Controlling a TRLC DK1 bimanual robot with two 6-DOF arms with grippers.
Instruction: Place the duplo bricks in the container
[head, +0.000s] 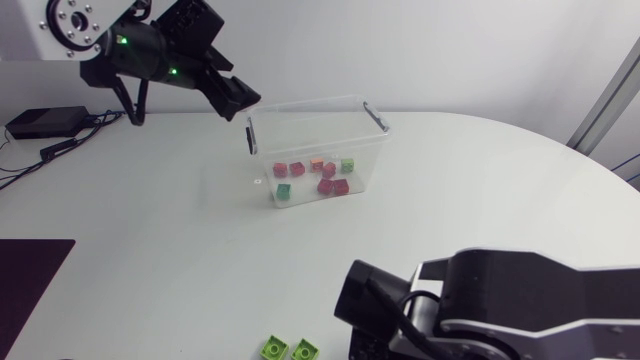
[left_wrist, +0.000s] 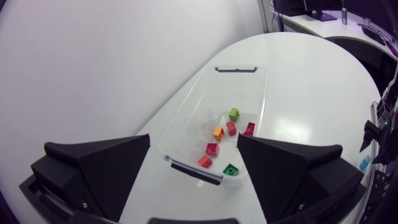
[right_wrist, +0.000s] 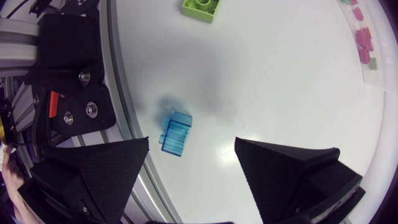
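Observation:
A clear plastic container stands at the table's far middle and holds several red, green and orange duplo bricks. My left gripper hovers above its left end, open and empty. In the left wrist view the left gripper looks down on the container and the bricks. My right arm is low at the near edge. My right gripper is open over a translucent blue brick lying ahead of its fingers. Two green bricks lie near the front edge.
The blue brick rests close to the table's edge, beside a metal frame. A green brick lies further ahead of the right gripper. A black box with cables sits at the far left, and a dark mat at the near left.

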